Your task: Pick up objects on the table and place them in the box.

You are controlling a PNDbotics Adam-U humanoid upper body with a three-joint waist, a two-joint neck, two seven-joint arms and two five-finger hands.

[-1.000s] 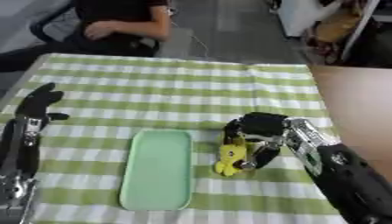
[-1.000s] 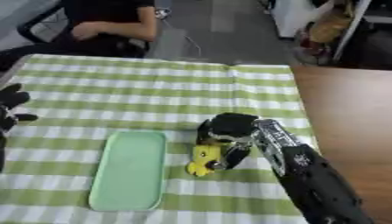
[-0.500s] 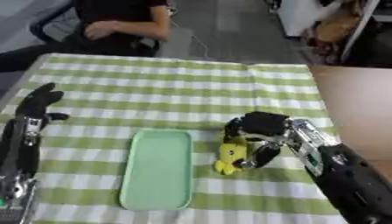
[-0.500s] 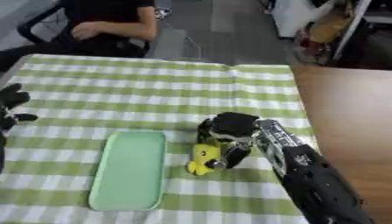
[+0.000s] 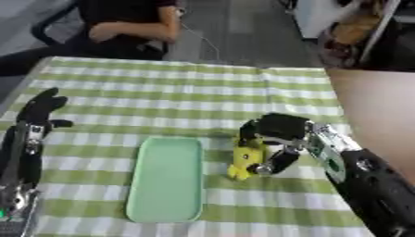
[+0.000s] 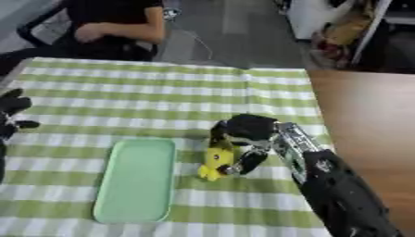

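Left eye view: right hand [image 5: 279, 134] curled round yellow toy [image 5: 246, 159] just beside green tray [image 5: 166, 178] — grasped for transfer; left hand [image 5: 39, 111] open, idle above the table.

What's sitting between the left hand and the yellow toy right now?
Only the pale green flat tray lies between the left hand and the yellow toy, clearest in the left eye view.

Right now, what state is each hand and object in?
right hand: shut on the yellow toy, at the table
yellow toy: upright, just right of the tray
green tray: flat on the tablecloth, holds nothing
left hand: open, idle at left edge
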